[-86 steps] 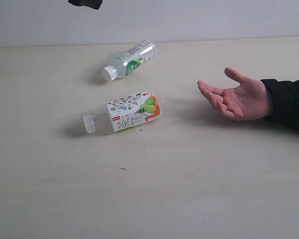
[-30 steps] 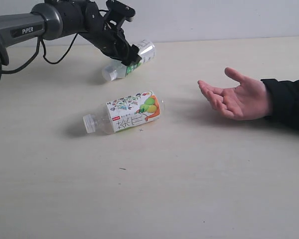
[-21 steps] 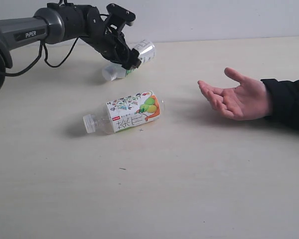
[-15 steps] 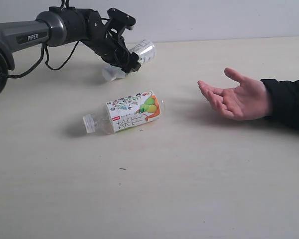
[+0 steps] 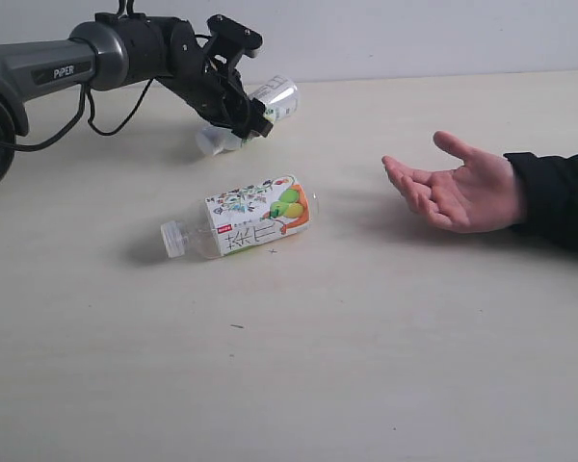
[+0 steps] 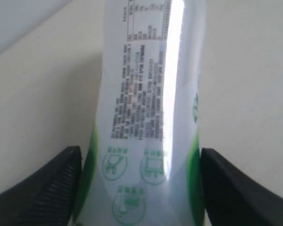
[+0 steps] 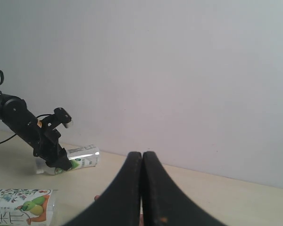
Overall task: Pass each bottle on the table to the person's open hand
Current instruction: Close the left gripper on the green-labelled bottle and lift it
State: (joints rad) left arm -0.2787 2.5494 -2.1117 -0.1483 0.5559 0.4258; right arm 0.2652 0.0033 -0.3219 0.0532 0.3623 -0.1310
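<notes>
exterior: the small green-white bottle (image 5: 275, 94) lies on its side toward the back of the surface (image 5: 366, 366), just left of centre, with my left gripper (image 5: 253, 111) down over its middle. the fruit-label bottle (image 5: 246, 223) lies nearer, and the open hand (image 5: 453, 192) is well off to the right.

left wrist: the jaws straddle the label, fingers (image 6: 47, 188) right at both sides (pinched or not, i cannot tell). i'd judge it light, thin-walled and slick, so take it mid-body with a gentle squeeze.

right wrist: right gripper (image 7: 142, 157) is closed tight and empty.
</notes>
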